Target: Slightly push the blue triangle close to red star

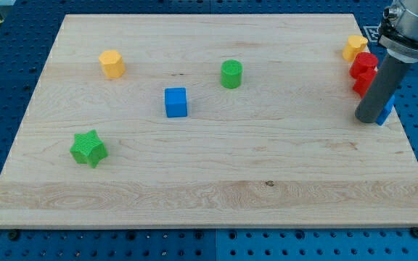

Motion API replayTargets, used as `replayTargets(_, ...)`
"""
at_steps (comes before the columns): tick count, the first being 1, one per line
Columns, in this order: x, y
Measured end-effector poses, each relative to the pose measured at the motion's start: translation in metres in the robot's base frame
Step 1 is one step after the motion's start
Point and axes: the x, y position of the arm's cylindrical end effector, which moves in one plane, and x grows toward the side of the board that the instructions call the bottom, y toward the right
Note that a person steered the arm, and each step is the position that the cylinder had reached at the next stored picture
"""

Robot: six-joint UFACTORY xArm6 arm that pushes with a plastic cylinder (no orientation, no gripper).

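A pale wooden board [209, 181] is lying on a blue perforated table. There is no pincer here; the arm is ending in a dark straight rod, and my tip [369, 119] is resting at the board's right edge. A small blue plastic triangle block [387, 112] is peeking out just behind the rod on the view's right, apparently touching it, mostly hidden. Directly toward the view's top from my tip, a red plastic star-shaped block [363, 72] is sitting very near, its exact outline partly hidden. Beyond it a yellow block [353, 47] is waiting. The blue piece is seemingly already close, so the push should probably be short, gentle and aimed upward, avoiding knocking the red star.
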Motion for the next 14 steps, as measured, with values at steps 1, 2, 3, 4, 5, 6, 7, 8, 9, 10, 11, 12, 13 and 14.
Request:
replayTargets(1,0.001,0.000)
replayTargets(2,0.015,0.015)
replayTargets(3,0.022,0.030)
replayTargets(4,0.035,0.053)
replayTargets(5,0.043,0.070)
replayTargets(6,0.037,0.070)
replayTargets(7,0.037,0.070)
replayTargets(8,0.037,0.070)
replayTargets(9,0.039,0.070)
replayTargets(10,0.039,0.064)
replayTargets(11,0.038,0.054)
replayTargets(12,0.038,0.054)
replayTargets(13,0.036,0.072)
replayTargets(14,0.036,0.077)
